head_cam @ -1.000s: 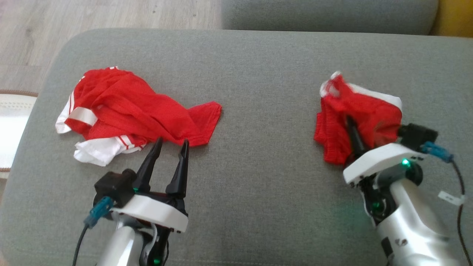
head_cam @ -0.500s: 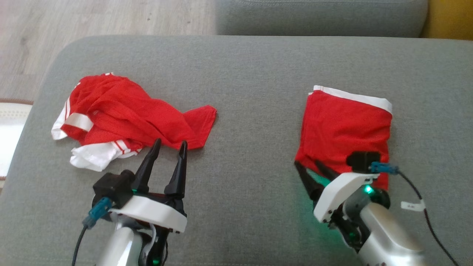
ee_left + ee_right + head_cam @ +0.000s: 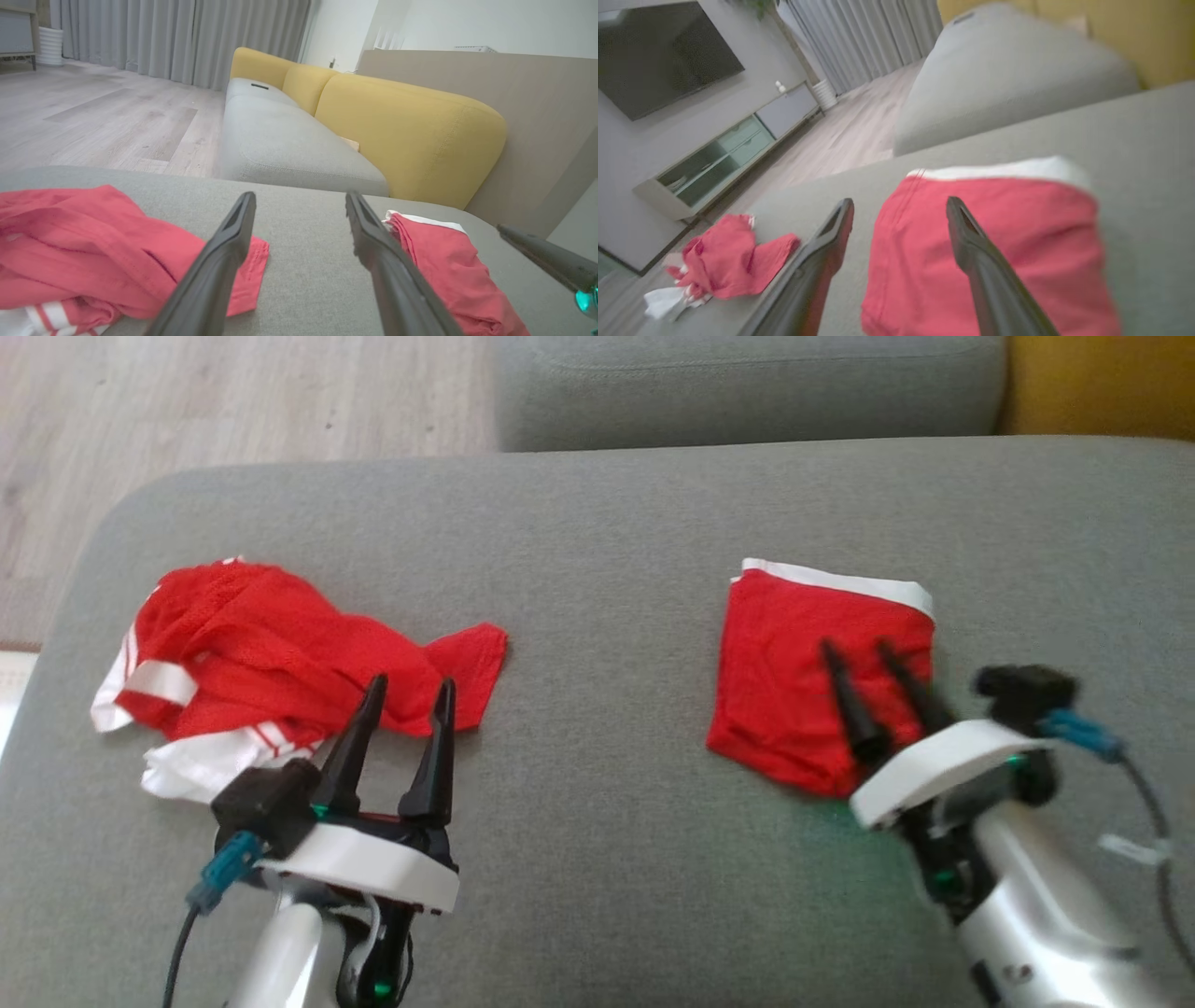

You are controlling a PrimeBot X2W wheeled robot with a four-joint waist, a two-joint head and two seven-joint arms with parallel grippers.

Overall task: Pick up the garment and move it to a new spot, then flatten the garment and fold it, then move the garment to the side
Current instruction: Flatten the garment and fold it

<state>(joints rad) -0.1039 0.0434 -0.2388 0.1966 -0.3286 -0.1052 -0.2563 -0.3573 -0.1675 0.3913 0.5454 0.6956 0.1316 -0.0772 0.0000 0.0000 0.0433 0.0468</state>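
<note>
A folded red garment with a white band along its far edge lies flat on the grey cushion, to the right. My right gripper hovers over its near half, open, with nothing between the fingers. The right wrist view shows the same garment under the open right gripper. A crumpled red and white garment lies at the left. My left gripper stands open just in front of it, tips at its near edge. In the left wrist view the left gripper points between both garments.
A grey sofa seat with a yellow backrest lies beyond the cushion's far edge. Wooden floor runs past the cushion's far left. A TV and low cabinet stand further off.
My right gripper has opened and let go of the red garment, which has dropped from a held bunch to lie folded flat. The head camera has shifted. The left gripper stays as it was.
</note>
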